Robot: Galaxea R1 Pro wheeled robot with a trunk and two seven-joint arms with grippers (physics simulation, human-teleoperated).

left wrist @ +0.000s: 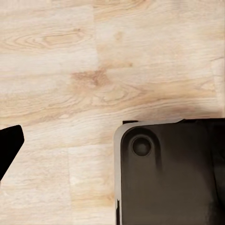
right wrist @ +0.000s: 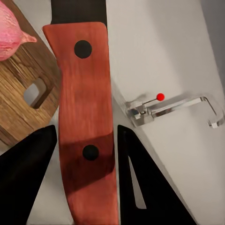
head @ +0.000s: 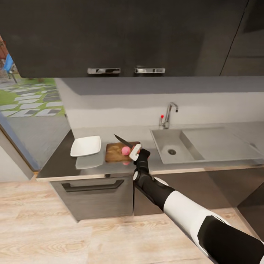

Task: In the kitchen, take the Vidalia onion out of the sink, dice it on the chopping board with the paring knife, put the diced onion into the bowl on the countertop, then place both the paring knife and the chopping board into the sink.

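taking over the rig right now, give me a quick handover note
Right tool: shut on the paring knife, blade angled above the chopping board.
Left tool: its camera faces the wooden floor and the robot's base; state cannot be told.
Vidalia onion: already out of the sink, lying whole on the board.
Bowl: empty, on the countertop beside the board.
Done: onion moved to the board, knife picked up.
Left: dice the onion, put the pieces in the bowl, place knife and board in the sink.
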